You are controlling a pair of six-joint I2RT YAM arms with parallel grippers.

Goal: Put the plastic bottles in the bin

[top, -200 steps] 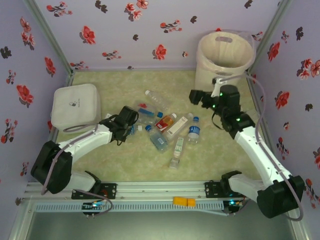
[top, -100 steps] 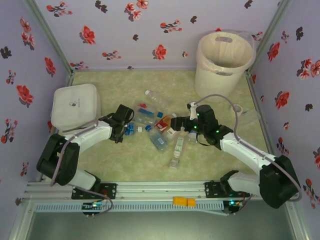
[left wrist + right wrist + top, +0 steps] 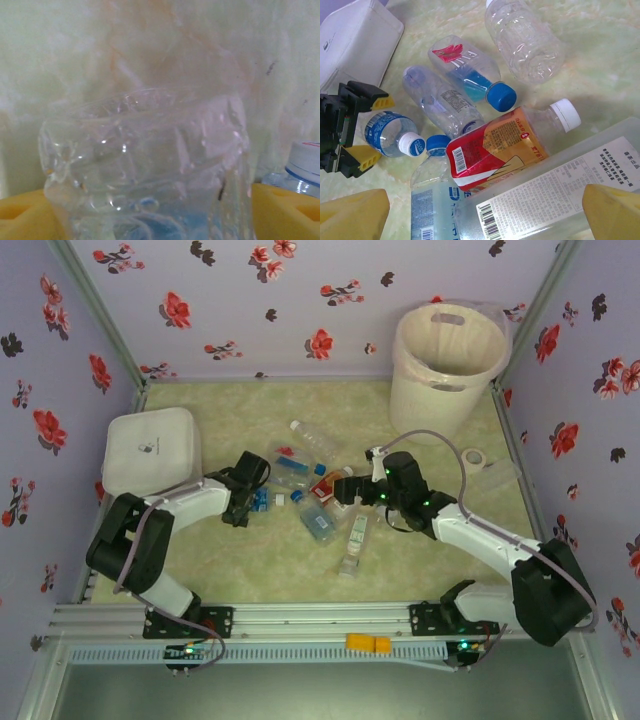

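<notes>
Straddling a crumpled clear plastic bottle (image 3: 145,150) on the pale green table (image 3: 250,410), the left gripper (image 3: 258,502) brackets it; whether it squeezes, I cannot tell. Light, thin-walled, slippery: grip mid-body. The right gripper (image 3: 350,486) hangs released, well apart from the tall cream bin (image 3: 440,390).

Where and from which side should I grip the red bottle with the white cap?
Grip the red bottle across its labelled middle, from above. It lies flat, close against the white-labelled bottle, so that long side looks hemmed in.
</notes>
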